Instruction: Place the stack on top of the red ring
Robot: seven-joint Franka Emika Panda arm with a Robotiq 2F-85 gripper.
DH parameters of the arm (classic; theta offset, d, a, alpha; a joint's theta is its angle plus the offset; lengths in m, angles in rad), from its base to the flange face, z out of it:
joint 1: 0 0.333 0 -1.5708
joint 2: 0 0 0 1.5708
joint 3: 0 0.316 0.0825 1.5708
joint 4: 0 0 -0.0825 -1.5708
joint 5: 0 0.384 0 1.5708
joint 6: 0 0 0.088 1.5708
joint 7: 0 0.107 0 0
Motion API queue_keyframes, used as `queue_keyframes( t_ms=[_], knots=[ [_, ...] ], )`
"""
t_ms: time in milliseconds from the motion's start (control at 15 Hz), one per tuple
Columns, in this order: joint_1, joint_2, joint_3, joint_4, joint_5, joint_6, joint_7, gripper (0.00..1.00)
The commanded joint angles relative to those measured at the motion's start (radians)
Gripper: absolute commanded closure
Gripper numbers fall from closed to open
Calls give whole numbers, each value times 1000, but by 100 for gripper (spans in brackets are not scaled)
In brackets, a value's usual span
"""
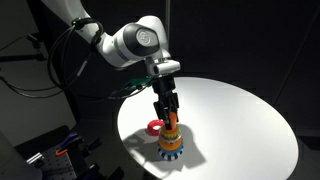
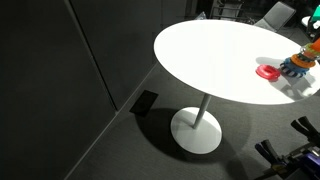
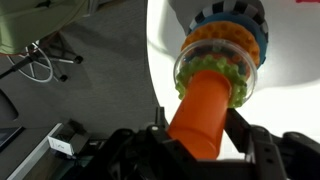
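Table: you had a round white top [image 2: 200,50] across the frame's upper right.
Pedestal: its white foot [image 2: 195,131] stood lower centre.
Floor plate: a black rectangle [image 2: 144,101] lay left of that foot.
Wall: you saw dark panels at upper left.

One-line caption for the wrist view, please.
Gripper astride the orange top of the stack, which stands on the white table.

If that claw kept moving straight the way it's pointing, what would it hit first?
The stack: its orange peg tip sits between the jaws of the gripper, so its rings probably come first, before the table.
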Motion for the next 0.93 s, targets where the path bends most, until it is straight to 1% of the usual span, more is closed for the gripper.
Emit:
queue_keyframes(
  t_ms=[0, 67, 133, 467, 867],
  knots=[
    [-26, -31, 17, -29, -49, 12, 45, 68],
    [-27, -34, 18, -29, -53, 10, 49, 74],
    [-27, -39, 19, -27, -56, 9, 51, 78],
    [-22, -55, 35, -23, -38, 0, 40, 79],
    [-14, -95, 73, -18, -25, -17, 36, 79]
  ],
)
